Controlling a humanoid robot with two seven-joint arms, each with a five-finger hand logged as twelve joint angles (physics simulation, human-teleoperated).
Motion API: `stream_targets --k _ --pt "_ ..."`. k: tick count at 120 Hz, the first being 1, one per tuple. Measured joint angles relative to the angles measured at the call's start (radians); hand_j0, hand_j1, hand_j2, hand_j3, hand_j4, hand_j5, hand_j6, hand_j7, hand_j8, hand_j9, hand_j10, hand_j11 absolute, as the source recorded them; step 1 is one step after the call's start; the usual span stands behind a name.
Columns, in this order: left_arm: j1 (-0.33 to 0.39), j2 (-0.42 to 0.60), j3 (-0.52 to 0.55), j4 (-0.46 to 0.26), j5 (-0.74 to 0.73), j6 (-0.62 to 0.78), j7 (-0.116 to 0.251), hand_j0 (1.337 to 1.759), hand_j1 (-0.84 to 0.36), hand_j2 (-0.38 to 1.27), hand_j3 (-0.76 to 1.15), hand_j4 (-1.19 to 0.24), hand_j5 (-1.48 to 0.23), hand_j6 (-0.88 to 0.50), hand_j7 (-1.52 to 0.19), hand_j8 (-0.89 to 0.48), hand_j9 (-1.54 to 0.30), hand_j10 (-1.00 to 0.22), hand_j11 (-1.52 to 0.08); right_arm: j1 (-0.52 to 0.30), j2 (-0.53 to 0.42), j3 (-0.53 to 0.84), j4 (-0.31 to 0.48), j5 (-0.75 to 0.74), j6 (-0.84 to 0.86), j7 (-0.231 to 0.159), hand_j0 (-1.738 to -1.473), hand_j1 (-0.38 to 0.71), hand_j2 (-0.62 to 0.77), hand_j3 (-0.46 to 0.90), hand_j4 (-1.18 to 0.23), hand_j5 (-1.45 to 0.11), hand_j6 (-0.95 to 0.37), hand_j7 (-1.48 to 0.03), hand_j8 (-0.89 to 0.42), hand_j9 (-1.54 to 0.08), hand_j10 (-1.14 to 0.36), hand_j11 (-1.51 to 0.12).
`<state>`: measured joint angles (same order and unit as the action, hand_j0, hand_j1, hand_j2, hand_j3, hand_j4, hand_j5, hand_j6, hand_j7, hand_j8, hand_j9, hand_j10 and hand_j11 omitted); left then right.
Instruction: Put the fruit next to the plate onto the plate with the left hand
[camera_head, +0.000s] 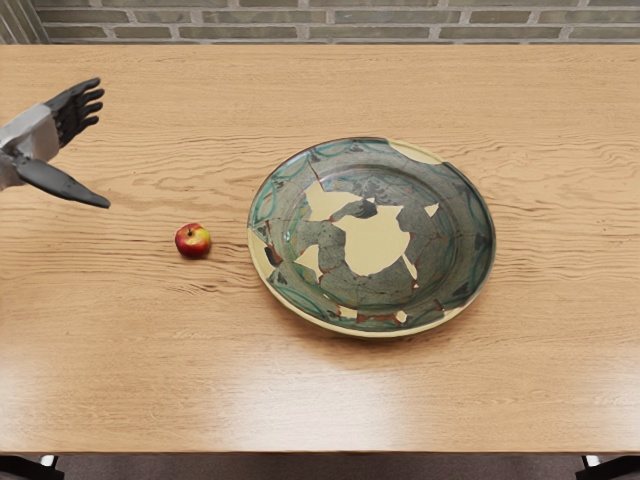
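Observation:
A small red apple (193, 240) lies on the wooden table just left of a large plate (470, 220) with a green and cream cracked pattern. The apple sits a short gap from the plate's left rim. My left hand (70, 140) hovers at the far left edge of the view, well up and left of the apple. Its dark fingers are spread and the thumb points down to the right, with nothing held. The right arm does not show.
The wooden table (320, 400) fills the view, with its front edge near the bottom. A brick wall (320, 20) runs along the back edge.

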<state>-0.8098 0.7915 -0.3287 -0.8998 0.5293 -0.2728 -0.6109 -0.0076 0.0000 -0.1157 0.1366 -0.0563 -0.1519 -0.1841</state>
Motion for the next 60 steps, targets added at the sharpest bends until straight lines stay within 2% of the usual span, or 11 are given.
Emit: stream_targets --k 15,23,31,43,54,60 --pt "0.000 -0.002 -0.014 -0.010 -0.005 0.000 0.000 1.658 0.33 0.01 0.00 -0.02 -0.03 -0.02 -0.03 -0.02 -0.03 -0.02 -0.03 -0.003 0.000 0.000 0.000 0.001 0.000 0.000 -1.658 -0.35 0.00 0.00 0.00 0.00 0.00 0.00 0.00 0.00 0.00 0.00" --pt "0.004 0.046 -0.015 -0.047 0.008 -0.001 0.000 1.658 0.33 0.01 0.00 -0.02 -0.03 -0.02 -0.03 -0.02 -0.03 -0.02 -0.03 -0.004 0.000 0.000 0.000 0.001 0.000 0.000 -1.658 -0.35 0.00 0.00 0.00 0.00 0.00 0.00 0.00 0.00 0.00 0.00" --pt "0.001 0.076 -0.011 -0.098 0.134 -0.001 0.000 1.658 0.33 0.01 0.00 -0.02 -0.03 -0.02 -0.03 -0.02 -0.03 -0.02 -0.03 -0.004 0.000 0.000 0.000 0.001 0.000 0.000 -1.658 -0.35 0.00 0.00 0.00 0.00 0.00 0.00 0.00 0.00 0.00 0.00" --pt "-0.017 0.076 -0.005 -0.136 0.338 0.000 0.000 1.658 0.33 0.01 0.00 -0.02 -0.03 -0.02 -0.03 -0.02 -0.03 -0.02 -0.03 -0.004 0.000 -0.001 0.000 0.001 0.000 0.000 -1.658 -0.35 0.00 0.00 0.00 0.00 0.00 0.00 0.00 0.00 0.00 0.00" --pt "-0.127 0.073 0.030 -0.154 0.446 -0.001 0.000 1.658 0.33 0.01 0.00 -0.02 -0.03 -0.02 -0.03 -0.02 -0.03 -0.02 -0.03 -0.005 0.000 -0.001 0.000 0.001 0.000 0.000 -1.658 -0.35 0.00 0.00 0.00 0.00 0.00 0.00 0.00 0.00 0.00 0.00" --pt "-0.146 0.066 0.055 -0.159 0.470 0.000 0.000 1.658 0.33 0.01 0.00 -0.02 -0.02 -0.02 -0.02 -0.02 -0.02 -0.02 -0.02 -0.005 0.000 -0.001 0.000 0.001 0.000 0.000 -1.658 -0.35 0.00 0.00 0.00 0.00 0.00 0.00 0.00 0.00 0.00 0.00"
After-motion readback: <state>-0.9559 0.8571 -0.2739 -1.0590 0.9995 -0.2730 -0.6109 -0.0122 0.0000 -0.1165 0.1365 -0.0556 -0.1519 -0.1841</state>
